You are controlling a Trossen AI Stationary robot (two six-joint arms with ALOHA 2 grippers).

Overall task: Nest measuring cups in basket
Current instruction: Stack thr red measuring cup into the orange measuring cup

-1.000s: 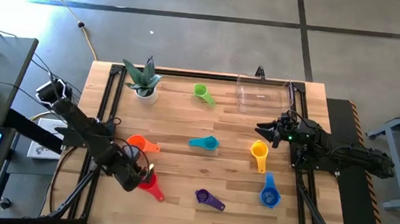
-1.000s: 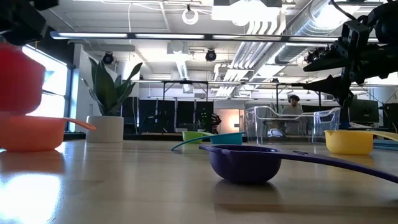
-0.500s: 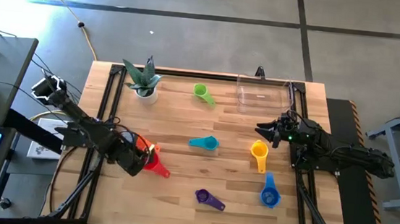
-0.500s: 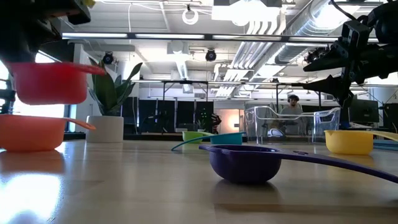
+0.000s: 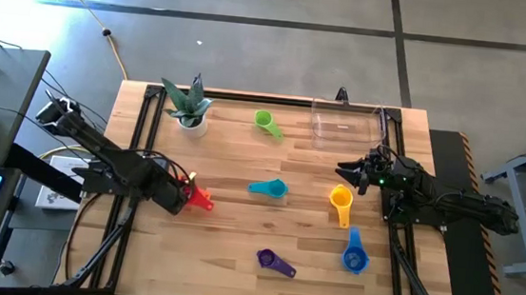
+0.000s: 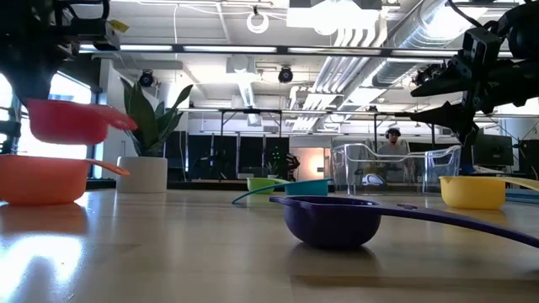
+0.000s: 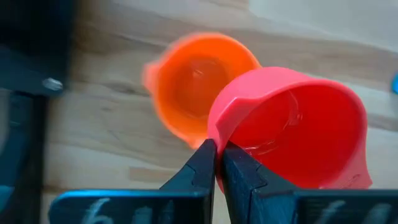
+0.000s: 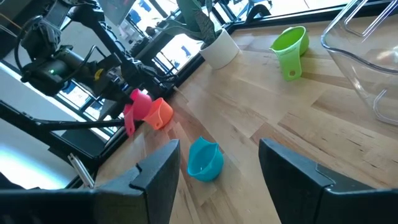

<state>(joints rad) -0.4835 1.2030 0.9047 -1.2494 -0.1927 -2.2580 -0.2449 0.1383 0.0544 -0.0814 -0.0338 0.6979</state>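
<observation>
Since a second earlier, your left gripper [image 7: 216, 163] carried the red measuring cup [image 7: 292, 127] up and over the orange measuring cup [image 7: 199, 84], clamped on its thin rim, probably to nest smooth round bowls. Farther right, your right gripper [image 5: 345, 167] waited spread, the clear basket [image 5: 346, 124] just beyond it.
</observation>
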